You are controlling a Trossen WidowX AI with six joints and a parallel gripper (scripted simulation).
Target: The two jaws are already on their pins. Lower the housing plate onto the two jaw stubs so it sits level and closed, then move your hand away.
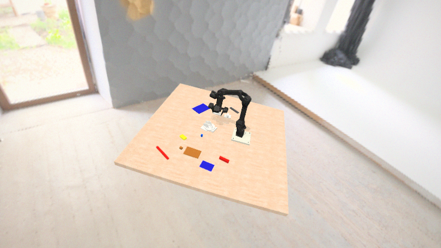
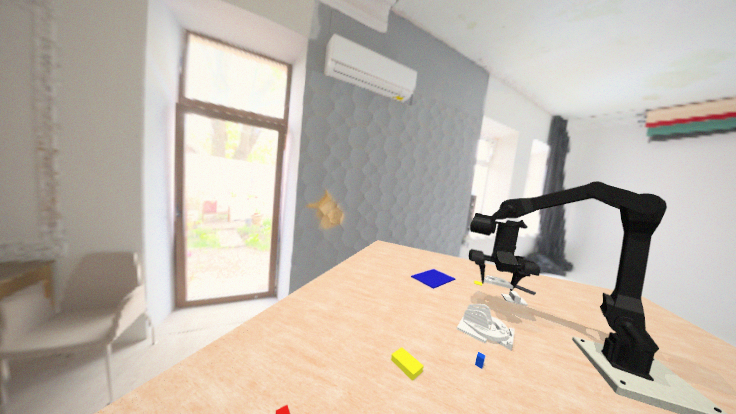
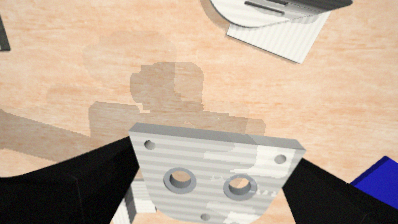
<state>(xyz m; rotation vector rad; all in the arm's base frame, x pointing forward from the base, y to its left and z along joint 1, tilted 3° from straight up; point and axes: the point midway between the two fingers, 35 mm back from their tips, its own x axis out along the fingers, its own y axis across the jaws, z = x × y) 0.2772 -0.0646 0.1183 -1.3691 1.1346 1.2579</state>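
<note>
The white housing plate (image 3: pixel 210 200) (image 1: pixel 217 114) (image 2: pixel 494 280) has two large ringed holes and smaller corner holes. My gripper (image 3: pixel 211 146) (image 1: pixel 217 112) (image 2: pixel 497 283) is shut on it by its two side edges and holds it roughly level above the table. The white assembly (image 1: pixel 208 126) (image 2: pixel 485 324) (image 3: pixel 272 42) sits on the table nearer the top and exterior views, apart from the plate. It has a ribbed base and a raised, curved part. Only part of it shows at the top of the wrist view; its jaw stubs cannot be made out.
A small white stand (image 1: pixel 227 116) (image 2: pixel 514 298) (image 3: pixel 143 196) is on the table below and beside the gripper. A dark bar (image 1: pixel 234 109) lies behind it. A blue flat piece (image 1: pixel 200 108) (image 2: pixel 433 278) (image 3: pixel 382 185) lies farther left. A yellow block (image 2: pixel 407 363) and small blue block (image 2: pixel 480 359) lie before the assembly.
</note>
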